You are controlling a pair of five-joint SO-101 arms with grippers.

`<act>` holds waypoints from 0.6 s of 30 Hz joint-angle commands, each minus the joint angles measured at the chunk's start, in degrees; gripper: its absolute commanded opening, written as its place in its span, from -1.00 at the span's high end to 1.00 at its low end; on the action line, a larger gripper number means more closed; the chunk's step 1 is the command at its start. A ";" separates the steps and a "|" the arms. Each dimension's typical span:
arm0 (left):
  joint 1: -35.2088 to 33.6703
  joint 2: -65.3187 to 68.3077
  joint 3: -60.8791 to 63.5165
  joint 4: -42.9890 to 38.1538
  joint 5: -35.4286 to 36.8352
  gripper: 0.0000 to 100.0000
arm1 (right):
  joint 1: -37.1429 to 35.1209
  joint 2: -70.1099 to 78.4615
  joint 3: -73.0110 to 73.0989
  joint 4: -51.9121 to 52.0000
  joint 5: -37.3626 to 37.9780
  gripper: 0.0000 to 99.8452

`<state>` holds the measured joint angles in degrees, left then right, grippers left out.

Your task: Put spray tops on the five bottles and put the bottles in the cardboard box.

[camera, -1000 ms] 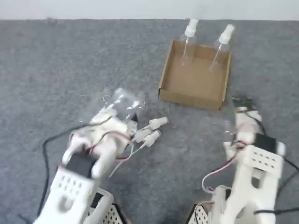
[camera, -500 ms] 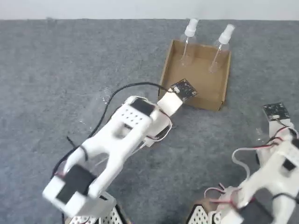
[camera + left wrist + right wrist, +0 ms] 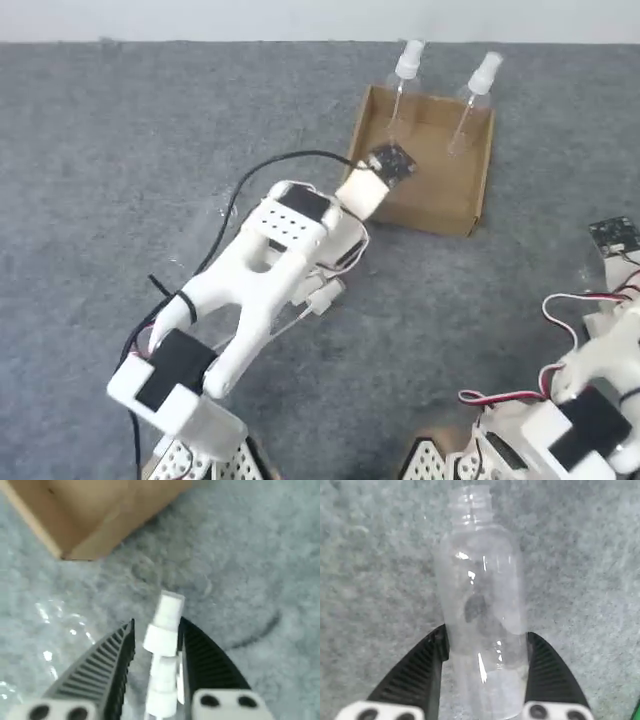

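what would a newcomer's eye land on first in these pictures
Probably the big white left arm stretched across the middle toward the cardboard box, with the left gripper around a white spray top. Next come the two capped bottles standing in the box along its far wall. The uncapped bottle clamped in the right gripper also stands out.

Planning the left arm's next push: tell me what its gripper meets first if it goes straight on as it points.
The spray top, lying between the open jaws of the left gripper; past it, probably grey mat. The cardboard box looks off that line, though depth is unclear.
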<state>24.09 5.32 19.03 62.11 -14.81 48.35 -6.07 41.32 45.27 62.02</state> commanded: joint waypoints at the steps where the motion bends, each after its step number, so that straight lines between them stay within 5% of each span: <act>1: -0.09 3.43 -4.97 0.44 -2.11 0.74 | 0.66 1.71 -0.09 -0.92 0.97 0.77; 18: 0.18 17.32 -10.42 0.44 -2.02 0.85 | 0.92 2.24 0.00 -0.92 0.88 0.78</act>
<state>24.18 23.52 10.77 62.11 -16.84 48.35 -5.98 41.32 45.19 62.29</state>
